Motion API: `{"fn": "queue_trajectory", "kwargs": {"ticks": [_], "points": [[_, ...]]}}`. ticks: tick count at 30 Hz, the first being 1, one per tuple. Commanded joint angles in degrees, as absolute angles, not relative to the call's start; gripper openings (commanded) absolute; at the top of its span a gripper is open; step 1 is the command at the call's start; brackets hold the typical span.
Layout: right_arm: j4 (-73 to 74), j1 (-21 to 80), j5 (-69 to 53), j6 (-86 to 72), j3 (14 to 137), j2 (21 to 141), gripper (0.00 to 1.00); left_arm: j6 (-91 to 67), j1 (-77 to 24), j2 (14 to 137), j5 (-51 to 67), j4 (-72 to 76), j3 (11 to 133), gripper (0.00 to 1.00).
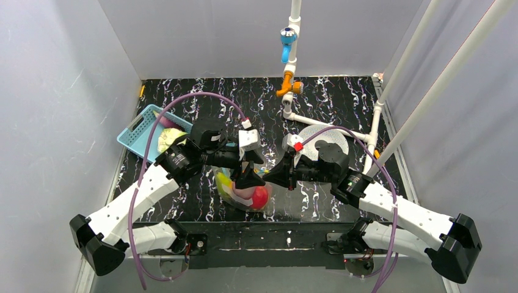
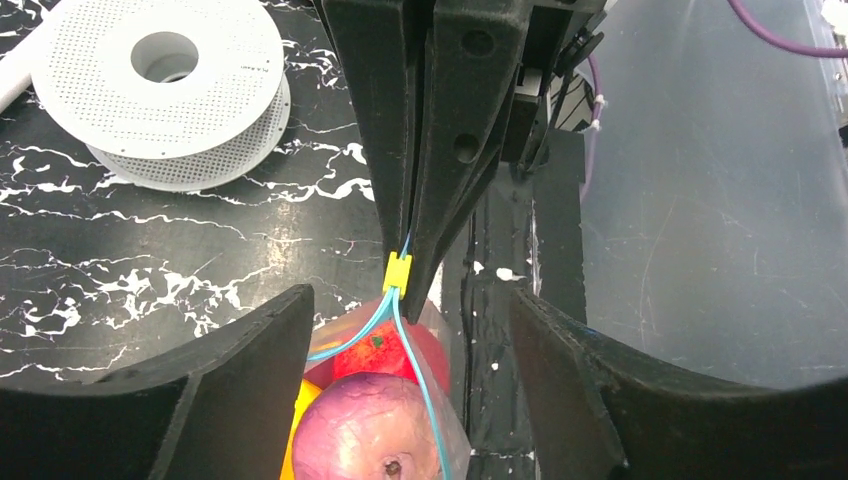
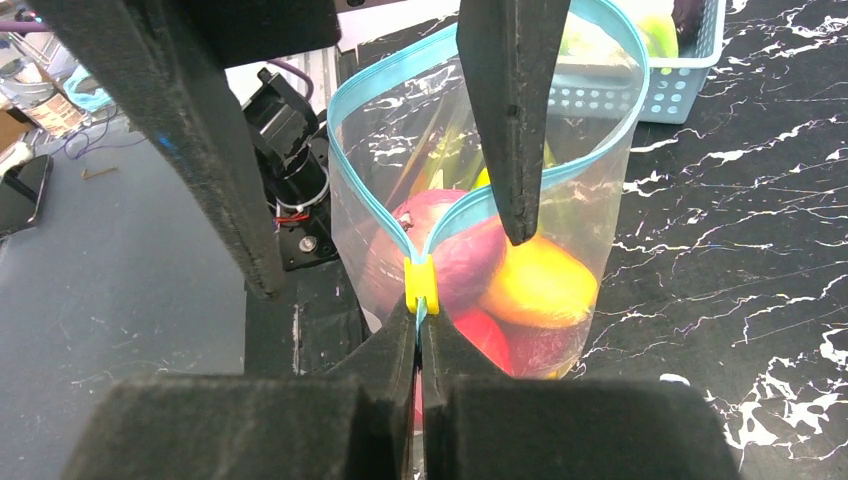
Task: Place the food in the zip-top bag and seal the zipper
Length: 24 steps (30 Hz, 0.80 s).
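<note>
The clear zip-top bag [image 1: 243, 194] stands near the table's front edge, its mouth wide open. Inside are food pieces: a red tomato [image 2: 372, 355], a purple piece [image 2: 365, 432] and a yellow piece [image 3: 540, 285]. The teal-blue zipper [image 3: 370, 205] loops round the mouth and carries a yellow slider [image 3: 421, 285] at its closed end. My right gripper [image 3: 420, 328] is shut on the zipper strip just behind the slider; it also shows in the top view [image 1: 272, 177]. My left gripper [image 2: 410, 308] is open and straddles the bag's top by the slider, gripping nothing.
A blue lattice basket [image 1: 133, 130] with more toy food sits at the back left. A white perforated spool [image 1: 324, 143] lies behind the right arm. A white pipe frame [image 1: 293, 61] rises at the back. The table's front edge is just below the bag.
</note>
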<state>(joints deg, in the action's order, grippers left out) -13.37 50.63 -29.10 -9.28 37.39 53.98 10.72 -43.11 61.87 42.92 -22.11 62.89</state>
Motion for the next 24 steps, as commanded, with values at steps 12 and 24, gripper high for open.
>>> {"fn": "queue_trajectory", "kwargs": {"ticks": [12, 24], "points": [[-16.04, 50.36, -31.0, -9.56, 37.93, 52.29, 0.01, 15.0, -43.3, 57.93, 36.15, -32.03, 61.23, 0.25], [-21.05, 50.28, -34.5, -10.86, 34.65, 51.7, 0.34, 13.47, -43.27, 54.43, 32.07, -29.52, 58.53, 0.0]]}}
